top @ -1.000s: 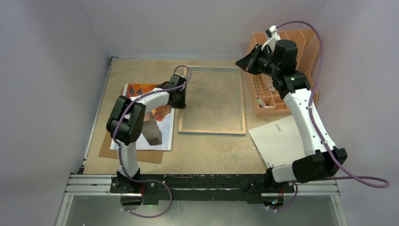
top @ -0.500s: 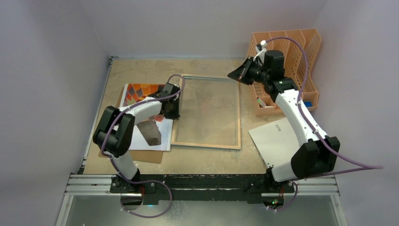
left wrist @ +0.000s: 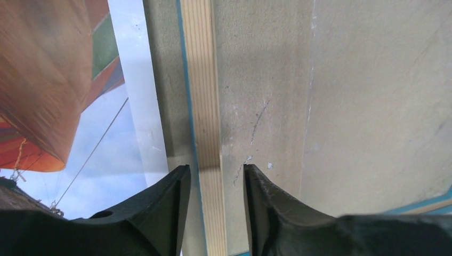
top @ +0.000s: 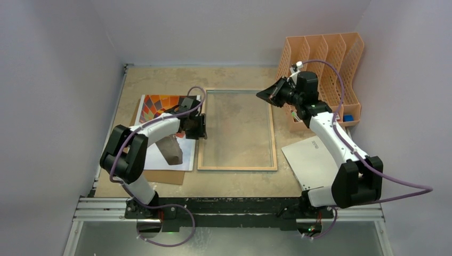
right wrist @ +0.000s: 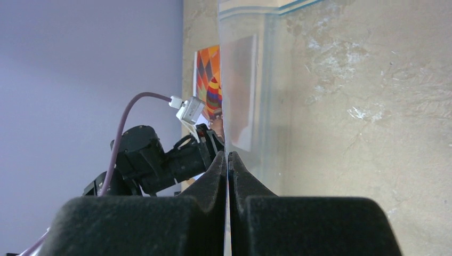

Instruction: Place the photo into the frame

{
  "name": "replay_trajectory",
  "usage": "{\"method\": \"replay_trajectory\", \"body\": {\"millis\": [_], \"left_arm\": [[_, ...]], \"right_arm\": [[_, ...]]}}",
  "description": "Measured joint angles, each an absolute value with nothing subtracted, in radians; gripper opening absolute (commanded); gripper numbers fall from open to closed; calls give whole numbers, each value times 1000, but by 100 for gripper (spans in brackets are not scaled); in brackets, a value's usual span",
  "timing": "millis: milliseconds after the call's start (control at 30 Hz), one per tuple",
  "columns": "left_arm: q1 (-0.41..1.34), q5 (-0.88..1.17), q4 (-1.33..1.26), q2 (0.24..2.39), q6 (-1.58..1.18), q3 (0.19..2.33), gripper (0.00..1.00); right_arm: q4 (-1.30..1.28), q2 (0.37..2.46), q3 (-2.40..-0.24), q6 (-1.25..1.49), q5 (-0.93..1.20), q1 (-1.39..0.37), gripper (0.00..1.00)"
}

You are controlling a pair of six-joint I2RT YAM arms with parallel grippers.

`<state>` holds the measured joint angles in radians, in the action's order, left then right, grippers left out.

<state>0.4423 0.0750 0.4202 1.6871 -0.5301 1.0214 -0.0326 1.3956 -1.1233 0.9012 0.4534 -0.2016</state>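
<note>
Photo [top: 160,103]: large rectangular print, striped hot-air balloon on blue sky. It lies flat at the 9 o'clock side of the desk [top: 160,80], on a plain brown backing board [top: 160,176], partly hidden under the left arm. Not yet in the frame.

Frame [top: 237,168]: thin rectangle, pale wood rear up, cyan at the edges, clear pane. Flat mid-desk, just beside the photo at its 3 o'clock.

Left tool [left wrist: 216,170]: jaws narrowly apart, straddling the frame's 9 o'clock rail with a sliver of gap each side. Holding nothing.

Right tool [right wrist: 227,154]: fingers pressed together high above the frame's 1 o'clock corner. Cannot tell whether anything thin is nipped between them.

Judgement: the frame looks placed and the photo comes next. Lift the left tool straight up off the rail so the frame is not dragged. Take the print by its 3 o'clock edge with a shallow pinch to avoid creasing.

Beyond: peach slotted plastic file organiser [top: 320,50] at 2 o'clock, white flat sheet [top: 312,162] at 4 o'clock.
</note>
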Motion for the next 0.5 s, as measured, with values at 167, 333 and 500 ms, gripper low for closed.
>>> {"method": "replay_trajectory", "body": {"millis": [167, 333, 500], "left_arm": [[422, 75, 446, 1641, -530, 1042, 52], [379, 65, 446, 1589, -530, 1073, 44], [351, 51, 435, 1588, -537, 1080, 39]], "right_arm": [[15, 1359, -1097, 943, 461, -202, 0], [64, 1354, -1074, 982, 468, -202, 0], [97, 1355, -1042, 1009, 475, -202, 0]]}}
